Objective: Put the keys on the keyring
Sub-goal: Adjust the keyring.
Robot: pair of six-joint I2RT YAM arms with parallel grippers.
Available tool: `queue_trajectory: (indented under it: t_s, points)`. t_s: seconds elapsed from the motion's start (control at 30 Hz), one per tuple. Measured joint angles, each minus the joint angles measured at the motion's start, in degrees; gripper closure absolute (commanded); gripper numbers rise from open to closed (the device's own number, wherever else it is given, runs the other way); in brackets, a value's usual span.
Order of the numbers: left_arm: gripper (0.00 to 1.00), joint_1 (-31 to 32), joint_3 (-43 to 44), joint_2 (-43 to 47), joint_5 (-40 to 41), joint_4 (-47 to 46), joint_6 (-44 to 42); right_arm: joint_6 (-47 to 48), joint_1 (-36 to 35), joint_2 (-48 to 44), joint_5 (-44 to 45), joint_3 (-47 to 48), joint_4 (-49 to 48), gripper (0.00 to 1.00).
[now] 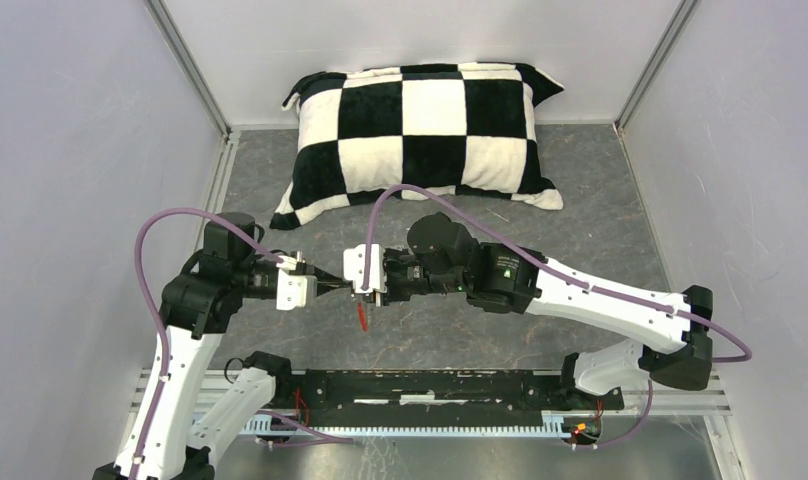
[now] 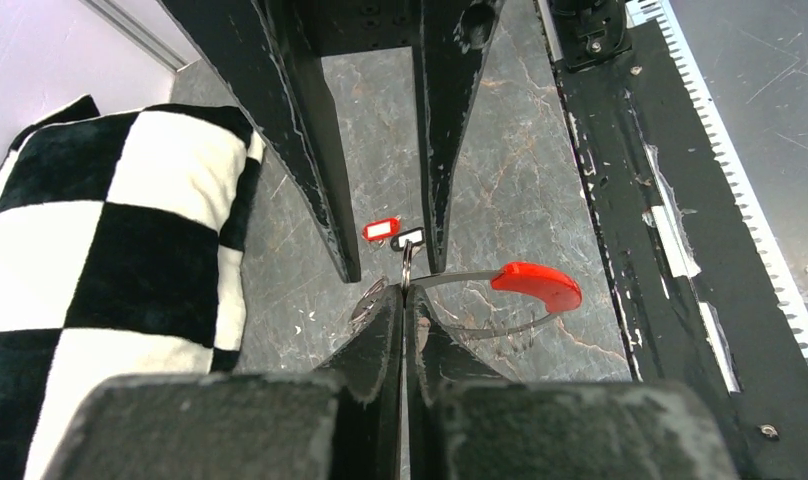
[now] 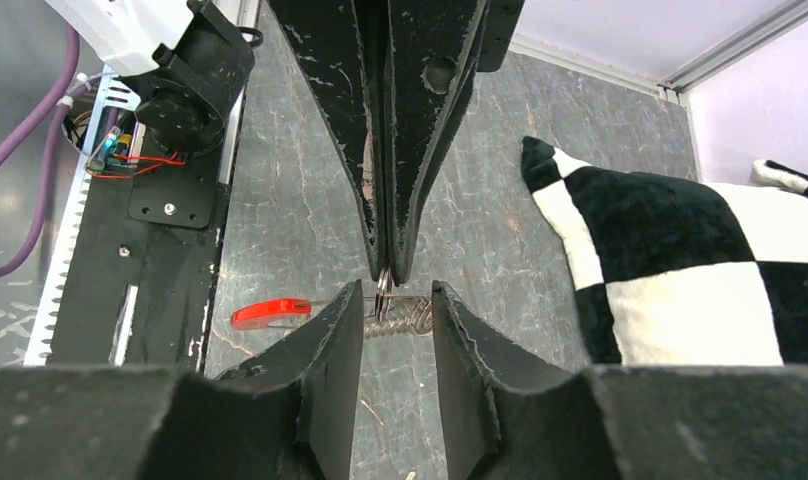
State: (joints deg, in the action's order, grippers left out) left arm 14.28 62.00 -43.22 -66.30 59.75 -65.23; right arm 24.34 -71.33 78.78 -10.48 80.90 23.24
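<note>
So both arms have met nose to nose over the middle of the grey marbled table [image 1: 590,200], a bit nearer its front edge than the black-and-white checkered pillow [image 1: 430,135] at the back edge. The left gripper [image 2: 403,300] is clenched tight, jaws pressed together, pinching the thin silvery coiled wire keyring [image 3: 402,320] right at its tips. The keyring's bright red section [image 2: 537,284] sticks out to one side, up off the table.

The right gripper [image 3: 397,300] has its jaws parted, one on each side of the left one's tips, with the coil sitting in the gap. Can't tell if it's actually touching the wire.

The tiny red-headed key [image 2: 380,229] and the black-and-white-headed key [image 2: 410,237] show side by side just past the clenched tips. The black-and-white one is lying on the table, well below the wire.
</note>
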Motion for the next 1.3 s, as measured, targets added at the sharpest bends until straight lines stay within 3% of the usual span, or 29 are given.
queue_trajectory:
  t_s: [0.23, 0.33, 0.4, 0.5, 0.6, 0.87, 1.1, 1.3]
  points:
    - [0.98, 0.0, 0.0, 0.15, -0.11, 0.04, -0.09, 0.09, 0.24, 0.94, 0.0, 0.33, -0.02, 0.97]
    - [0.96, -0.04, 0.0, 0.42, 0.0, 0.0, -0.46, -0.02, 0.26, 0.92, -0.22, 0.31, -0.07, 1.0]
    - [0.85, -0.04, 0.0, 0.66, 0.02, -0.04, -0.74, -0.22, 0.33, 0.55, -0.44, -0.42, -0.98, 1.0]
    - [0.61, -0.02, 0.0, 1.05, -0.42, -0.07, -1.29, -1.14, 0.92, -1.79, -1.51, -4.83, -6.19, 1.0]
    - [0.53, 0.0, 0.0, 1.7, -1.86, 0.0, -1.29, -3.58, 2.82, -6.4, -2.86, -12.7, -13.07, 1.0]
    - [0.55, 0.0, -0.66, 2.82, -4.26, -1.88, 2.8, -12.63, 6.6, -14.01, -9.46, -29.4, -34.95, 1.0]
    - [0.6, 0.0, -4.5, 3.91, -5.31, -11.26, 14.47, -19.37, 7.13, -14.01, -14.69, -33.24, -50.53, 1.0]
    - [0.63, 0.0, -4.76, 3.96, -7.17, -14.78, 19.06, -22.51, 7.13, -12.98, -16.68, -33.79, -57.99, 1.0]
